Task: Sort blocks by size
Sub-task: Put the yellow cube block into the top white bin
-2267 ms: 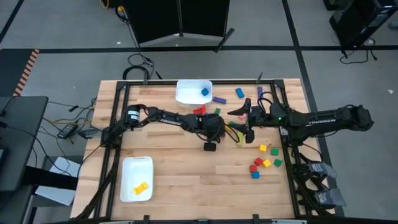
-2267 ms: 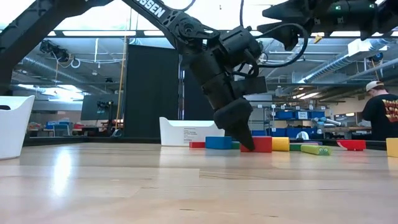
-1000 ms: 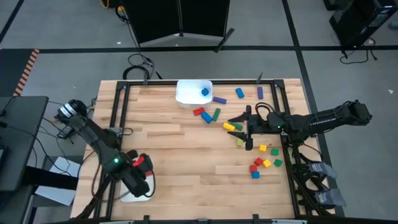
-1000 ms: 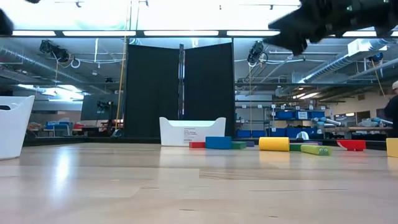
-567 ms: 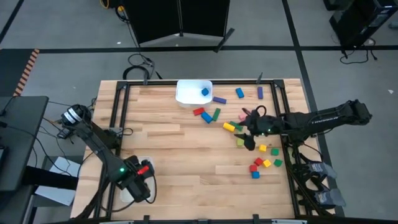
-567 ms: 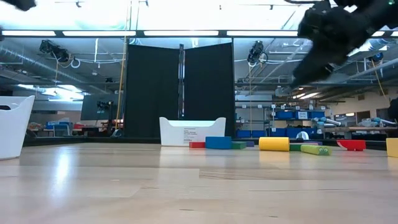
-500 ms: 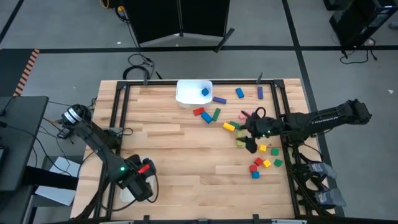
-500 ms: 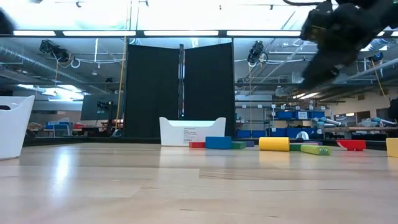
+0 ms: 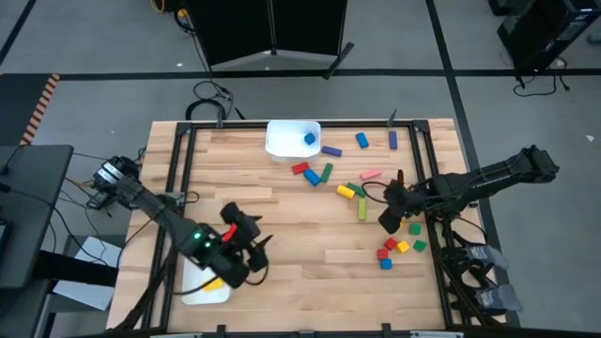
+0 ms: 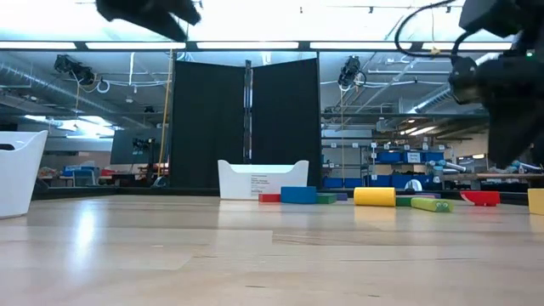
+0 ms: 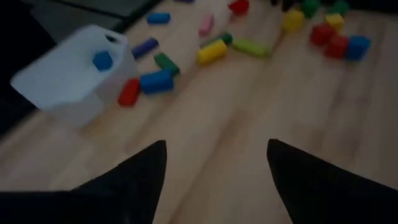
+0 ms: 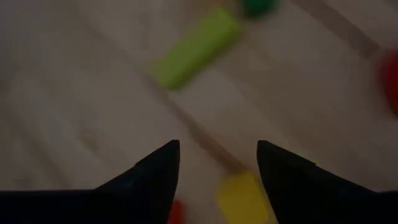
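Hovering with fingers apart, right gripper nears rigid, light small yellow plastic cube; pinch its flat sides

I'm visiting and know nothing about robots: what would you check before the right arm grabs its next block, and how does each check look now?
1. Right gripper open: ok, fingers spread with nothing between.
2. Block in reach: ok, a small yellow block shows just ahead of the fingers, a lime-green bar beyond.
3. Which block it aims at: cannot tell.
4. Left gripper out of the way: ok, open by the near tray.
5. Far tray has room: ok, only one blue cube inside.
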Controlling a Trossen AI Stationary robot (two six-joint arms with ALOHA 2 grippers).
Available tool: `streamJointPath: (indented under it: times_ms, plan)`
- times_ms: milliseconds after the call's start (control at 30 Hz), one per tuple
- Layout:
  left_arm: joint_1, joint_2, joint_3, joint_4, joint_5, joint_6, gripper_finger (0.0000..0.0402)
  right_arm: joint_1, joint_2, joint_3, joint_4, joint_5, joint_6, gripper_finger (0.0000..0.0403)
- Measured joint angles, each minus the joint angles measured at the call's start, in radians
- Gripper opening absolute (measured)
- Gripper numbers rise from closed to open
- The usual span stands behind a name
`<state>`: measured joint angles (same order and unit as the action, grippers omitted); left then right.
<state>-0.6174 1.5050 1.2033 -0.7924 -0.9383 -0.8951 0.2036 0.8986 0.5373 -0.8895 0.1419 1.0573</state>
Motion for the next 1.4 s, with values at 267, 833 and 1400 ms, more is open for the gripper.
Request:
streamJointPath:
  times_ms: [267, 833, 1400]
  plan:
    - [0.069, 0.001, -0.057, 0.194, -0.034, 0.109, 0.0284, 0.032, 0.000, 0.000, -0.048, -0.036, 0.077, 0.0184]
    - [0.115, 0.001, -0.192, 0.311, -0.006, 0.105, 0.0284, 0.157, 0.031, 0.000, -0.051, -0.014, -0.204, 0.0251]
    - [0.115, 0.001, -0.243, 0.361, 0.000, 0.108, 0.0284, 0.156, 0.308, 0.000, -0.062, -0.029, -0.257, 0.0290]
